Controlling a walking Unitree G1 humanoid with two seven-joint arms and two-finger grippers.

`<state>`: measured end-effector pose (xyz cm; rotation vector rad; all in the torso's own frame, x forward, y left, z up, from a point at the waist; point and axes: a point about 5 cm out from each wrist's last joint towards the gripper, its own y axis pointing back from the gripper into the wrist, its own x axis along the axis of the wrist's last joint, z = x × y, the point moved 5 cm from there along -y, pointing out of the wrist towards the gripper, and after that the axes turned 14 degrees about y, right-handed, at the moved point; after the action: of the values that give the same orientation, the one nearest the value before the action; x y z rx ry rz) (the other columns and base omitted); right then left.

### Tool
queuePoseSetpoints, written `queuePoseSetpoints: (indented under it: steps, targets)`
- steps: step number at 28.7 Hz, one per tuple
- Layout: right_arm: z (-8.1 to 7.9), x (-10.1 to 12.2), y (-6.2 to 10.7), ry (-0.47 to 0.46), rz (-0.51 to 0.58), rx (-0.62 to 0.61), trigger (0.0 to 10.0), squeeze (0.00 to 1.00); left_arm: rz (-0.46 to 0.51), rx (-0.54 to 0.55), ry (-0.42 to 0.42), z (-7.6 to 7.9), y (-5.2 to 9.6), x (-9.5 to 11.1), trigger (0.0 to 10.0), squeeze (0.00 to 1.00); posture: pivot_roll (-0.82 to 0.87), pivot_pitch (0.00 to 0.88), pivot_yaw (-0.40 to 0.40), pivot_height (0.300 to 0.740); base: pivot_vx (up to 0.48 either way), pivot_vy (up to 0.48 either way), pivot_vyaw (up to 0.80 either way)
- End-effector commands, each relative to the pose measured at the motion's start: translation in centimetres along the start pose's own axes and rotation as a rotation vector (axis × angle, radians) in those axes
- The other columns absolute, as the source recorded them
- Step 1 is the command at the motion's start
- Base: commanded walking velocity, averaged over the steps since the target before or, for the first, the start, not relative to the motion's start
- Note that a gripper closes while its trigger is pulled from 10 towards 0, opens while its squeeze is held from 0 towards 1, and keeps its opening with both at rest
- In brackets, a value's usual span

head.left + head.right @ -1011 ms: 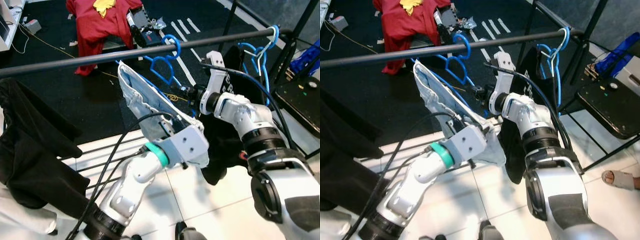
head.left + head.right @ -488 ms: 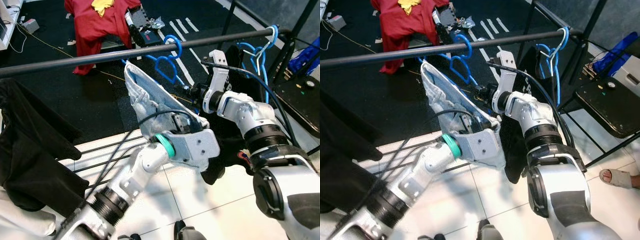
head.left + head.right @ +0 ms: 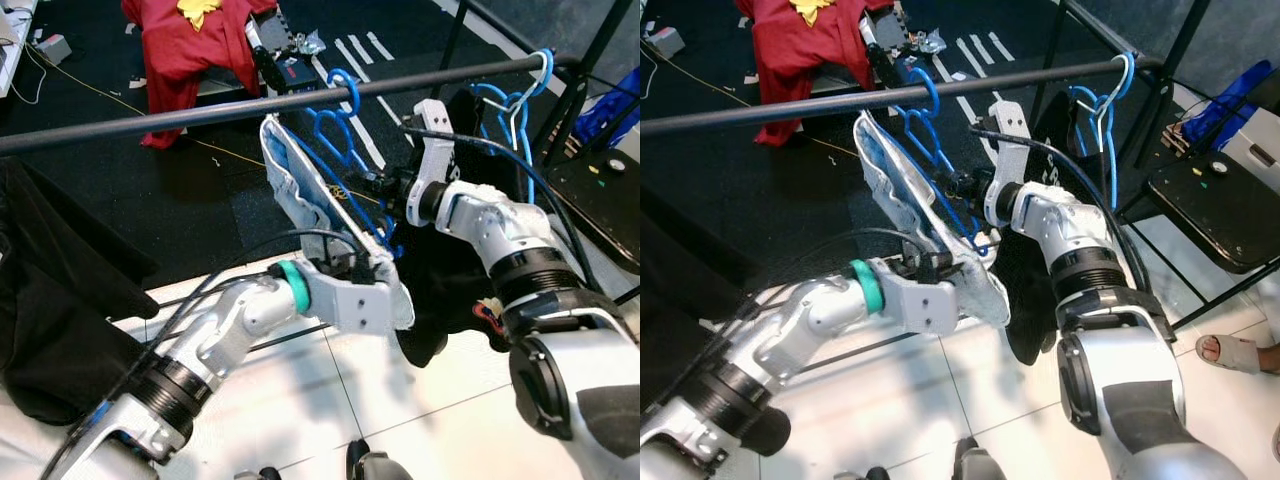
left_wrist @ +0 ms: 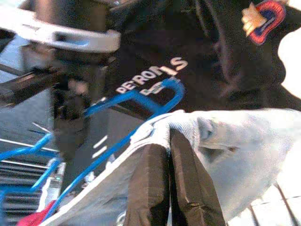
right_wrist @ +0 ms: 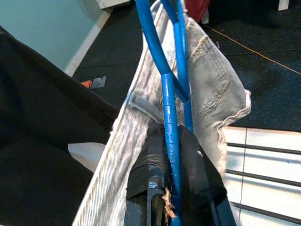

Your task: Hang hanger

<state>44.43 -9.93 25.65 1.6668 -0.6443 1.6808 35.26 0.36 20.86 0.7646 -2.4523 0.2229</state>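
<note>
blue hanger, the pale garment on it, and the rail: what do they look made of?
Blue hanger: looks like glossy plastic or coated wire, thin tube with a sheen. Pale garment: light-washed denim, with visible twill and stitched seams. Rail: probably matte black painted metal tube, straight and dull.

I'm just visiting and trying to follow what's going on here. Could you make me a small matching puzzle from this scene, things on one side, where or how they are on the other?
Things:
1. blue hanger
2. pale denim garment
3. red garment
4. black rail

Places or states:
A. spread out far behind the rack
B. running across above both arms
C. hooked over the rail, gripped by the right end effector
D. pinched by the left end effector

Pairs: 1-C, 2-D, 3-A, 4-B
</note>
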Motion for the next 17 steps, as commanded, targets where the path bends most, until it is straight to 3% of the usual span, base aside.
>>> queuePoseSetpoints:
  steps: [1, 6, 8, 9, 12, 17]
  targets:
    - [0.2, -0.6, 0.0, 0.003, -0.025, -0.013, 10.0, 0.00, 0.043, -0.019, -0.026, 0.4, -0.2, 1.0, 10.0, 0.00, -0.18, 0.195, 0.046, 0.740, 0.000, 0.000, 0.00]
    - [0.3, -0.7, 0.2, -0.001, -0.026, -0.017, 10.0, 0.00, 0.059, -0.010, -0.006, 0.2, 0.0, 1.1, 10.0, 0.00, -0.19, 0.196, 0.050, 0.740, 0.000, 0.000, 0.00]
    - [0.3, -0.6, 0.1, -0.003, -0.023, -0.023, 10.0, 0.00, 0.116, -0.042, 0.068, 1.8, -0.1, 2.6, 10.0, 0.00, -0.19, 0.197, 0.052, 0.740, 0.000, 0.000, 0.00]
    - [0.3, -0.6, 0.1, -0.003, -0.023, -0.023, 10.0, 0.00, 0.116, -0.042, 0.068, 1.8, -0.1, 2.6, 10.0, 0.00, -0.19, 0.197, 0.052, 0.740, 0.000, 0.000, 0.00]
    - [0.4, -0.5, 0.0, -0.002, -0.019, -0.028, 10.0, 0.00, 0.166, -0.081, 0.173, 4.4, 0.0, 4.2, 10.0, 0.00, -0.19, 0.197, 0.052, 0.740, 0.000, 0.000, 0.00]
    - [0.4, -0.5, 0.0, 0.002, -0.020, -0.027, 10.0, 0.00, 0.174, -0.096, 0.185, 5.2, 0.0, 4.5, 10.0, 0.00, -0.19, 0.199, 0.047, 0.740, 0.000, 0.000, 0.00]
